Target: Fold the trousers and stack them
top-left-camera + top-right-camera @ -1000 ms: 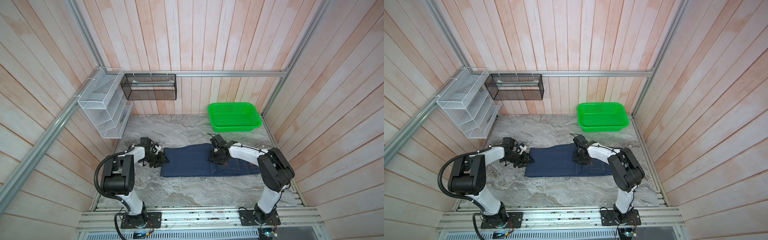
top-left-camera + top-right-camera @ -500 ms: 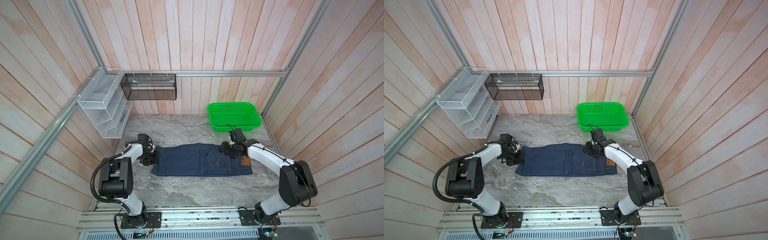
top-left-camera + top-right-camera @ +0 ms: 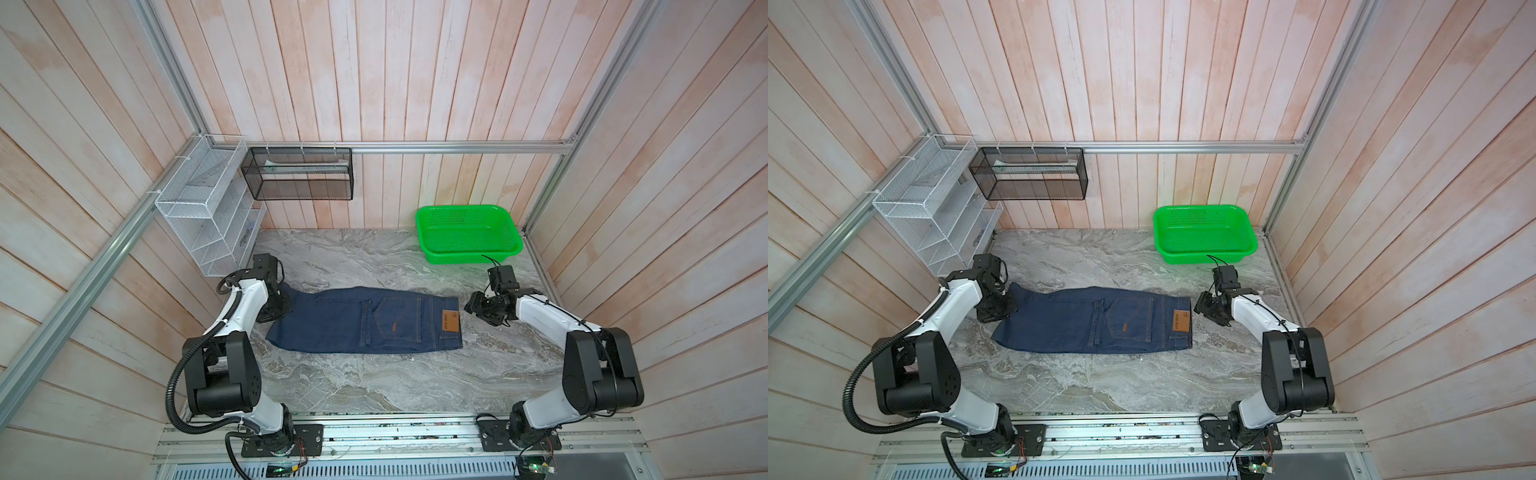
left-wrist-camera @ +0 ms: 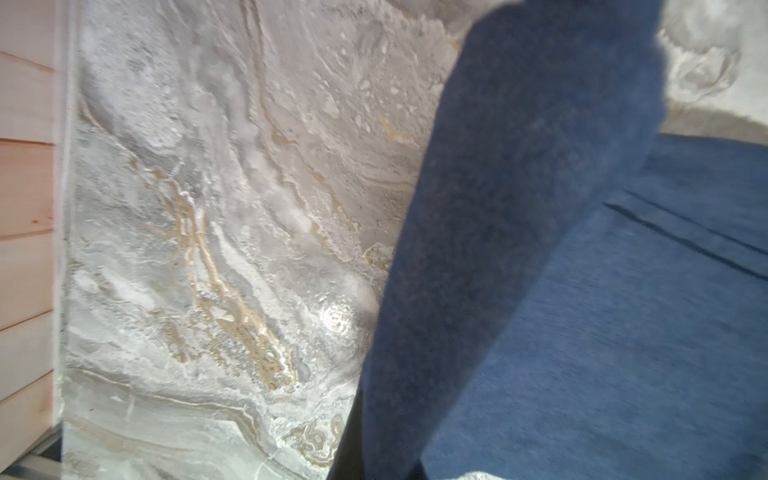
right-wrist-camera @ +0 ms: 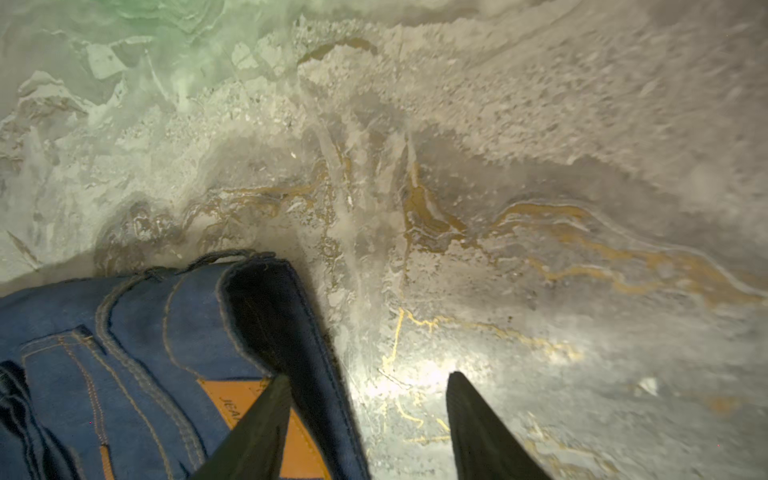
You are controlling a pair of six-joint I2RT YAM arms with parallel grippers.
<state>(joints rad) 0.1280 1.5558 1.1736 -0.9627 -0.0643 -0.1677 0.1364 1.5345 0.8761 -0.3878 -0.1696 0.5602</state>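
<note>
The trousers (image 3: 365, 324) (image 3: 1092, 322), dark blue jeans, lie folded flat across the marble table, with their brown waistband patch (image 3: 450, 321) at the right end. At their left end, in both top views, my left gripper (image 3: 282, 305) (image 3: 1000, 309) is shut on the trousers (image 4: 478, 270); the left wrist view shows a band of denim rising to the jaws, whose fingers are hidden. My right gripper (image 3: 473, 305) (image 3: 1202, 307) (image 5: 369, 375) stands open at the waistband end. One finger hangs over the patch (image 5: 245, 399), the other over bare table, and the waistband's edge lies between them.
A green basket (image 3: 469, 257) (image 3: 1204, 257) stands at the back right of the table, close behind my right arm. A white wire rack (image 3: 208, 224) and a black mesh basket (image 3: 299, 174) hang on the walls at the back left. Wooden walls close in three sides.
My left gripper shut on the trousers' left end and drew them to the left. My right gripper left the middle of the trousers, moved right to the waistband end and opened wider.
</note>
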